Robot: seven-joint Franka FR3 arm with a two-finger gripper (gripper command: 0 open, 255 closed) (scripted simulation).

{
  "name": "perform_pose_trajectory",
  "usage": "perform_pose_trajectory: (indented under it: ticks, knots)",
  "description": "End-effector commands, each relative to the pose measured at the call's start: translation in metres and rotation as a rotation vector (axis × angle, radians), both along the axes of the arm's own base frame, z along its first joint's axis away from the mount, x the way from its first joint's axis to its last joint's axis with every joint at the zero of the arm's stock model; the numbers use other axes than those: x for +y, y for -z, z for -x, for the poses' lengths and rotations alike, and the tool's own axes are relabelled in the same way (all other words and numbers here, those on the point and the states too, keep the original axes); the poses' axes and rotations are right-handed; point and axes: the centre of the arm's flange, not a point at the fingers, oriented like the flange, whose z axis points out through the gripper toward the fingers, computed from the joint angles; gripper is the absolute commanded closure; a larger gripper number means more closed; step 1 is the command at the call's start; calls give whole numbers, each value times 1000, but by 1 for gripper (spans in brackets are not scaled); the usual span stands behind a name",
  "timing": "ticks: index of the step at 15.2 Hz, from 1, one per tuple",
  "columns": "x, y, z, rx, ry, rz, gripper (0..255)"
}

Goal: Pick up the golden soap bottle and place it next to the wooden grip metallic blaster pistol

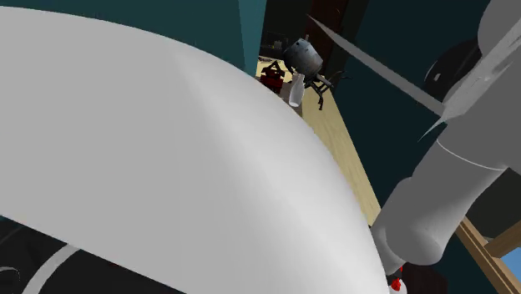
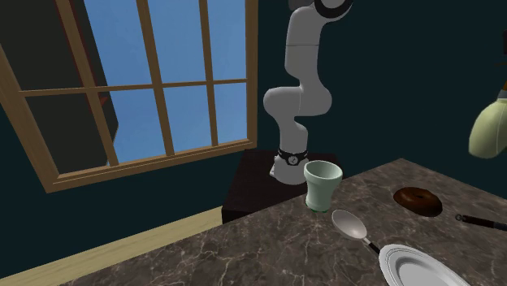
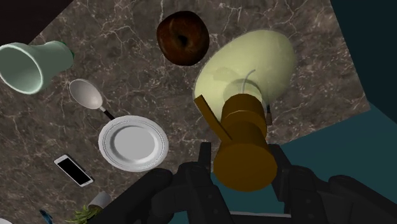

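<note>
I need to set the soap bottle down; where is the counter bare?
Bare marble counter lies between the doughnut and the plate, and between cup and doughnut. Spoon, plate and phone crowd together.

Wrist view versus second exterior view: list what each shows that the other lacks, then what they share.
Wrist view's own: the gripper shut on the soap bottle at its golden pump top, and a phone near the plate. Second exterior view's own: the window, the white arm and its dark stand. Shared: the pale soap bottle body, cup, spoon, doughnut, plate and marbled counter.
</note>
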Motion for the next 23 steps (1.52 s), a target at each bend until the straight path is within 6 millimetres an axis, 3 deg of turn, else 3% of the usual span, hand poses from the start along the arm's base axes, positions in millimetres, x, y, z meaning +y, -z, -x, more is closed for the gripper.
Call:
perform_pose_trajectory:
  ticks: [1, 23]
  knots:
    - [0, 11, 0, 0, 1, -1, 255]
    - [0, 127, 0, 0, 1, -1, 255]
